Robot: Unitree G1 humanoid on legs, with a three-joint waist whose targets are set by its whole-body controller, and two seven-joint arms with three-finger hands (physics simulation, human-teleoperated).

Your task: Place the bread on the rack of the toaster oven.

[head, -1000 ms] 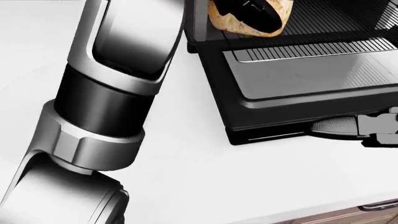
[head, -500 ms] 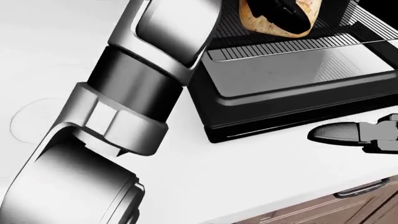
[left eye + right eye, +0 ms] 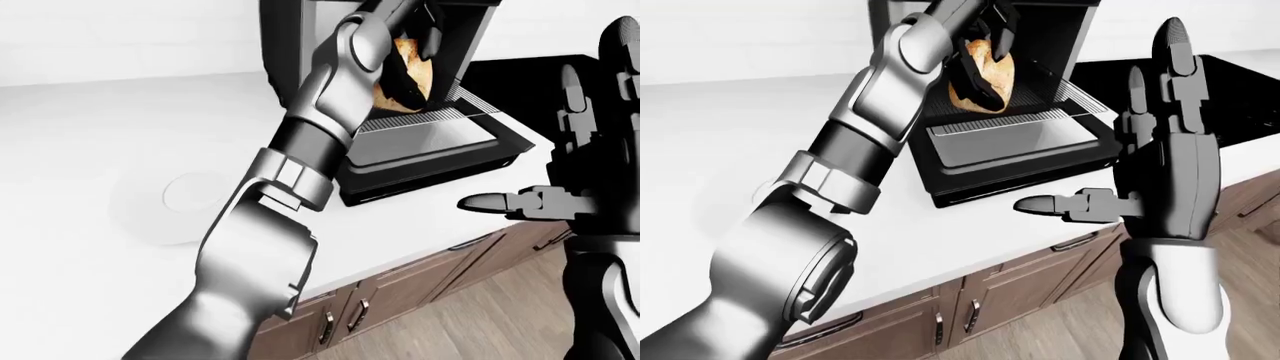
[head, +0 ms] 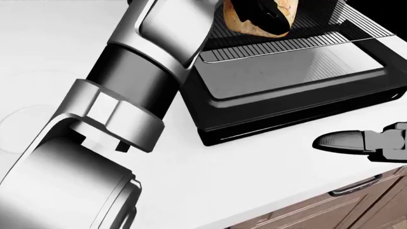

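bread [image 3: 987,77] partly covered by left hand [image 3: 985,45] fingers; toaster oven [image 3: 1040,45] top cut off by frame edge.

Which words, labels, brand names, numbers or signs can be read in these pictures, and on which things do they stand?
None can be read. The black toaster oven, its open glass door, the white counter and the brown wooden cabinets show no text. The golden-brown bread in the left hand's fingers bears none.

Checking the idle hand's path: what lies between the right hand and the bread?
Only the open oven door, lying flat between right hand and bread, in the right-eye view.
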